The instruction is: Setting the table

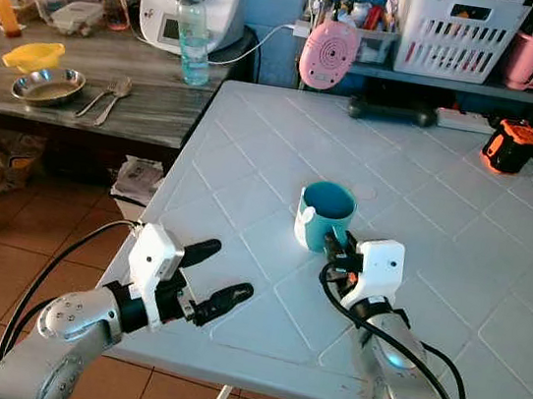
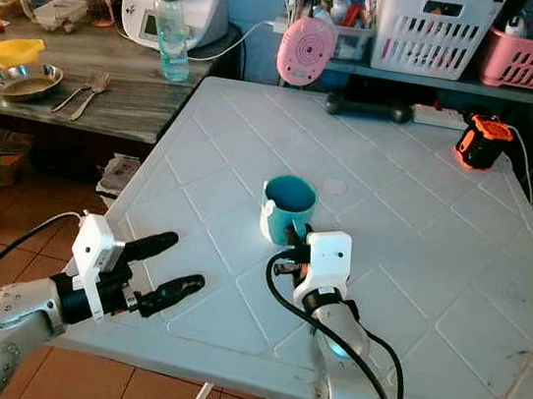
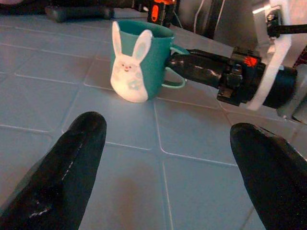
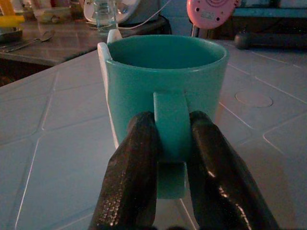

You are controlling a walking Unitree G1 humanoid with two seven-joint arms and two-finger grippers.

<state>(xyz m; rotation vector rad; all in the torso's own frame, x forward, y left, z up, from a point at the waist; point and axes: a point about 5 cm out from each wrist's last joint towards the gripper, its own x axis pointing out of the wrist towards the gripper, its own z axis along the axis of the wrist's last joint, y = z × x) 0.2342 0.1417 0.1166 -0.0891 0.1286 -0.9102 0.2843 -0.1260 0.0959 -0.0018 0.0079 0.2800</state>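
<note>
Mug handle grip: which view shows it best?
Right wrist view: the right gripper has both fingers clamped on the teal mug handle, close up. Left wrist view shows the grip side-on, plus the bunny decoration. Eye views partly hide the handle behind the gripper.

A teal mug stands upright near the middle of the white worktop. The right tool meets it at its six o'clock side — fingers partly hidden behind the wrist. The left tool, fingers spread, hovers over the worktop's edge at eight o'clock from the mug.
</note>
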